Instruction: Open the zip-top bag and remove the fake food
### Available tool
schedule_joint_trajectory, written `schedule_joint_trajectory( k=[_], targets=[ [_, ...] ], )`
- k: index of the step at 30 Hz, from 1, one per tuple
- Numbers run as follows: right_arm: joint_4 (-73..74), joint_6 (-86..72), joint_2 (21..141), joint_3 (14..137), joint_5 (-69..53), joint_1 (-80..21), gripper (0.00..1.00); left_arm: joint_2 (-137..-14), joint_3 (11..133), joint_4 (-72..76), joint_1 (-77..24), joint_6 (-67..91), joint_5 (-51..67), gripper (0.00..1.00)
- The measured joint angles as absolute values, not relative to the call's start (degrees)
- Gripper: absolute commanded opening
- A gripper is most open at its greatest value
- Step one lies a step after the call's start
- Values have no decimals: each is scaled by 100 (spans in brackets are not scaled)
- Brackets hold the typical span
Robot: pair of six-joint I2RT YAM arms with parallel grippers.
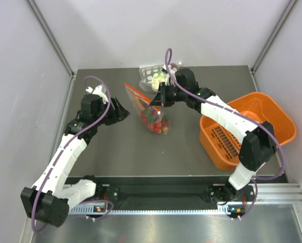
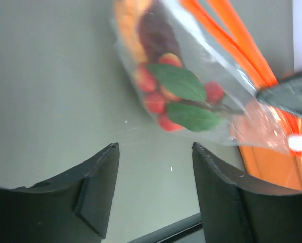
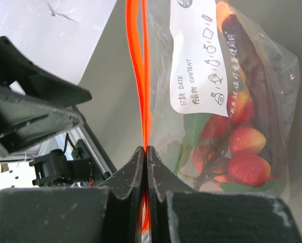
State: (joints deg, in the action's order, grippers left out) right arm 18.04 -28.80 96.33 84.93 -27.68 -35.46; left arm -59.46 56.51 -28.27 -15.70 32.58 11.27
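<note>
Overhead, the zip-top bag (image 1: 150,112) sits near the middle of the counter (image 1: 115,147), its zip strip (image 1: 135,92) slanting up and away from the arms. The right fingers (image 1: 159,101) reach in from the right side and meet the bag at its upper edge. The left fingers (image 1: 121,112) stand near the bag's left side, apart from it. A spotted bag (image 1: 153,76) lies behind, and an orange basket (image 1: 218,154) waits at the right.

From the left wrist, the left fingers (image 2: 98,187) are spread apart with only bare counter between them. Beyond them hangs the bag, with the fake food (image 2: 176,96), red berries and green leaves, enclosed in the clear plastic.

From the right wrist, the right fingers (image 3: 133,177) are pressed together, clamped on the orange zip strip (image 3: 144,76). Beside them the white label (image 3: 196,55) and the berries (image 3: 242,147) show through the bag's wall.

As for progress, one edge is gripped, yet the strip looks closed at the clamp; farther along I cannot tell. All the food is inside, so opening and emptying both remain.
</note>
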Motion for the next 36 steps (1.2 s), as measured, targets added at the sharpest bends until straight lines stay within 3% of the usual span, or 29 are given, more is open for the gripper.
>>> schedule_joint_trajectory(
  k=[11, 36],
  targets=[
    [1538, -2965, 9268, 7837, -2853, -3546, 0, -6062, 5400, -2104, -1251, 4300, 1090, 69],
    [1538, -2961, 9247, 7824, -2899, -3671, 0, -6591, 5192, -1140, -1129, 4899, 1323, 70]
  ],
)
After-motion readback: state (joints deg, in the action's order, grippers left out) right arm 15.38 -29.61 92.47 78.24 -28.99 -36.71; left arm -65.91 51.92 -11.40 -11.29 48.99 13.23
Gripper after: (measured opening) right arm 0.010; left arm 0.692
